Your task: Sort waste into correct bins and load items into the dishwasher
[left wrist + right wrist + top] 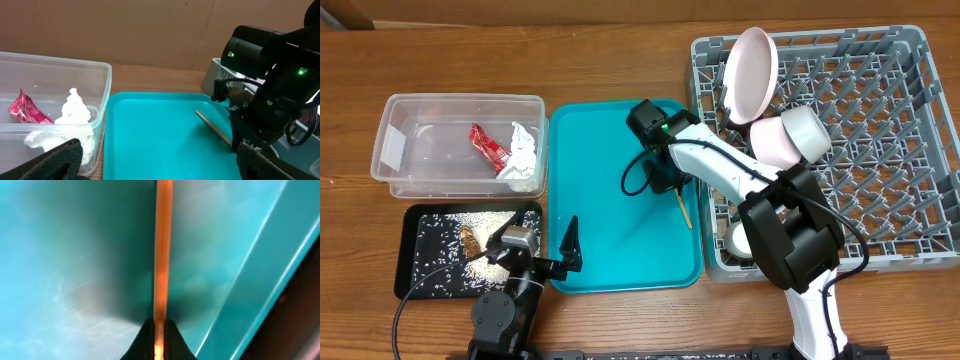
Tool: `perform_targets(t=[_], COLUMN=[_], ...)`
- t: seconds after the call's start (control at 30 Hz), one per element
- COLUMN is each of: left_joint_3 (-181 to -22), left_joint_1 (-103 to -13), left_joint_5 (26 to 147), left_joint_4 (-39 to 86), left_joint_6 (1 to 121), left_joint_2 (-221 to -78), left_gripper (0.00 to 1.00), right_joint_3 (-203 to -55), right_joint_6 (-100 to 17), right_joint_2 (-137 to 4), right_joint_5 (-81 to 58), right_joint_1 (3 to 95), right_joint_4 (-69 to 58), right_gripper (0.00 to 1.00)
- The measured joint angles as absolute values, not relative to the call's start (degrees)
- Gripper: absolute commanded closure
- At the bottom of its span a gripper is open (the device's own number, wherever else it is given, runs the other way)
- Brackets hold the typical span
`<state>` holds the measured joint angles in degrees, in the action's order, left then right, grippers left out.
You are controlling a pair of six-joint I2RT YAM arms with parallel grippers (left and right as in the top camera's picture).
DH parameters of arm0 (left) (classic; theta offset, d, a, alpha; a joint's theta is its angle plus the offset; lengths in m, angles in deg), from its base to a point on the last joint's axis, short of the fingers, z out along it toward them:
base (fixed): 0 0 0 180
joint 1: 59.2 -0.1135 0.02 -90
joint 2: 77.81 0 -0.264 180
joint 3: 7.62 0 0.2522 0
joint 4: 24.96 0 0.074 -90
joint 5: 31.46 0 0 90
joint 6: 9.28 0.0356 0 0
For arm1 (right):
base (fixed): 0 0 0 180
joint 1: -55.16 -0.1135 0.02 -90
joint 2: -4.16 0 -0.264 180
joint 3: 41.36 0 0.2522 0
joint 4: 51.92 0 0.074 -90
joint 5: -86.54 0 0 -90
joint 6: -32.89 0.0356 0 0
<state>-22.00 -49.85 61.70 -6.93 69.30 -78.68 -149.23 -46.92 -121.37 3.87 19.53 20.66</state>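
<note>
A thin wooden stick [683, 207] lies on the teal tray [610, 240] near its right edge. My right gripper [670, 183] is down on the tray and shut on the stick's middle; in the right wrist view the stick [161, 255] runs straight up from between the two closed fingers [160, 340]. The stick also shows in the left wrist view [214, 129]. My left gripper [570, 245] is open and empty at the tray's front left corner, its fingertips at the bottom corners of the left wrist view [160, 167].
A clear bin [400, 130] with a red wrapper [488, 147] and crumpled white tissue [524, 160] stands at the left. A black tray [420, 275] with scattered rice is in front of it. The grey dish rack [880, 150] at the right holds a pink plate [750, 72], a pink cup [788, 137].
</note>
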Motion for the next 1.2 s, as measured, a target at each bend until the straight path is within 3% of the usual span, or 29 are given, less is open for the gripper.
perform_targets(t=[0.27, 0.6, 0.87, 0.97, 1.0, 1.03, 1.2], left_joint_3=[-22.0, -22.0, -22.0, -22.0, -22.0, -22.0, -22.0], left_joint_1=[-49.9, -49.9, -49.9, -49.9, -49.9, -49.9, -49.9], left_joint_5=[61.7, 61.7, 61.7, 61.7, 61.7, 61.7, 61.7], left_joint_4=[-6.9, -6.9, -6.9, -6.9, -6.9, -6.9, -6.9], left_joint_6=[69.3, 69.3, 69.3, 69.3, 69.3, 69.3, 69.3], left_joint_2=[-78.7, -78.7, -78.7, -78.7, -78.7, -78.7, -78.7], left_gripper=[0.00, 0.00, 0.00, 0.00, 0.00, 0.00, 0.00], right_joint_3=[-149.9, -153.0, -150.3, -149.0, -148.9, -148.9, -151.6], right_joint_6=[-47.1, -47.5, -50.0, -50.5, -50.6, -51.0, -50.7], right_joint_2=[-118.8, -98.4, -102.7, -105.1, -105.4, -105.4, -105.1], right_joint_5=[1.1, 6.9, 8.8, 7.4, 7.0, 6.7, 5.8], right_joint_1=[19.5, 24.6, 31.5, 31.9, 31.9, 31.9, 31.6], right_joint_4=[23.1, 16.9, 17.1, 19.0, 19.4, 19.8, 24.2], right_gripper=[0.96, 0.96, 0.95, 0.83, 0.69, 0.61, 0.40])
